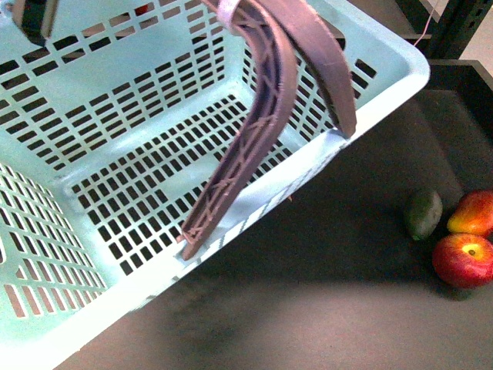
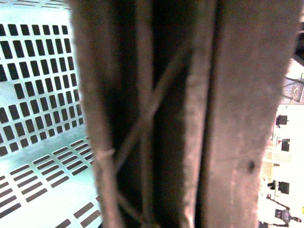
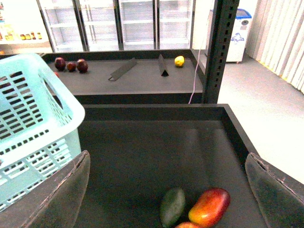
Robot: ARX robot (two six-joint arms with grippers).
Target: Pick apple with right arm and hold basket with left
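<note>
The pale mint-blue basket point(image 1: 115, 139) hangs tilted over the left of the black table, its two brown-mauve handles point(image 1: 269, 100) rising to the top edge. Those handles point(image 2: 237, 118) fill the left wrist view, with slotted basket wall point(image 2: 38, 95) behind; my left gripper is shut on the basket and its fingers do not show. The red apple point(image 1: 463, 260) with a yellow patch lies at the table's right edge. In the right wrist view only a sliver of the apple point(image 3: 187, 225) shows. My right gripper point(image 3: 168, 199) is open above and short of it, fingers point(image 3: 61, 194) spread wide.
A dark green oval fruit point(image 1: 424, 213) and an oblong red-orange fruit point(image 1: 471, 212) lie just behind the apple. The table has a raised black rim point(image 3: 237, 130). A black upright post point(image 3: 221, 47) stands behind it, then a shelf with more fruit point(image 3: 71, 65) and fridges.
</note>
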